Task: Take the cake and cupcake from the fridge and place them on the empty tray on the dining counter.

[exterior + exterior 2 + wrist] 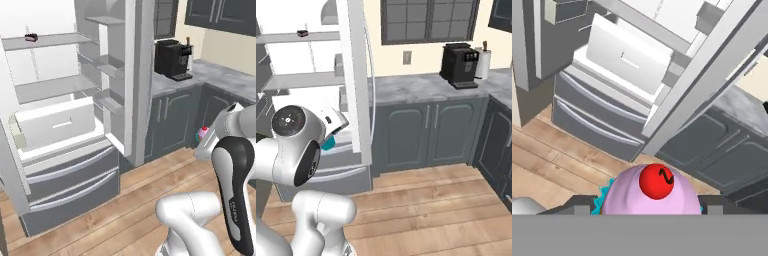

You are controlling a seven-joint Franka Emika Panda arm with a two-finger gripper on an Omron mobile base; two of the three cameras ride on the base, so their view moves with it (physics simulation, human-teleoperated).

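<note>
One cupcake [652,192] sits between the gripper [646,209] jaws, pink frosting with a red ball on top and teal wrapper poking out at the side, so the gripper is closed on it at a medium spread. In the left base view the cupcake [202,133] shows at the arm's tip, out in front of the dark lower cabinets [172,120], clear of the fridge [65,125]. In the right base view just a teal bit [329,143] peeks from behind the arm's head.

Fridge stands open at about 10 o'clock from the gripper in the left base view, doors swung wide, white inner drawer [55,122] pulled partly forward. A small dark thing [31,37] rests on the top shelf, too small to name; in the right base view it [302,33] is at 11 o'clock. I cannot tell whether that is the cake.

Tray and dining surface: nowhere ahead. Hand view looks along the gripper at the fridge drawers [592,115] and wood floor [542,165], 12 o'clock is fridge. So the drop-off likely lies behind or off to a side, and the next move probably calls for the base to turn away from the fridge with the cupcake kept upright.

Coffee machine [173,59] on the back surface at 1 o'clock, not involved.
</note>
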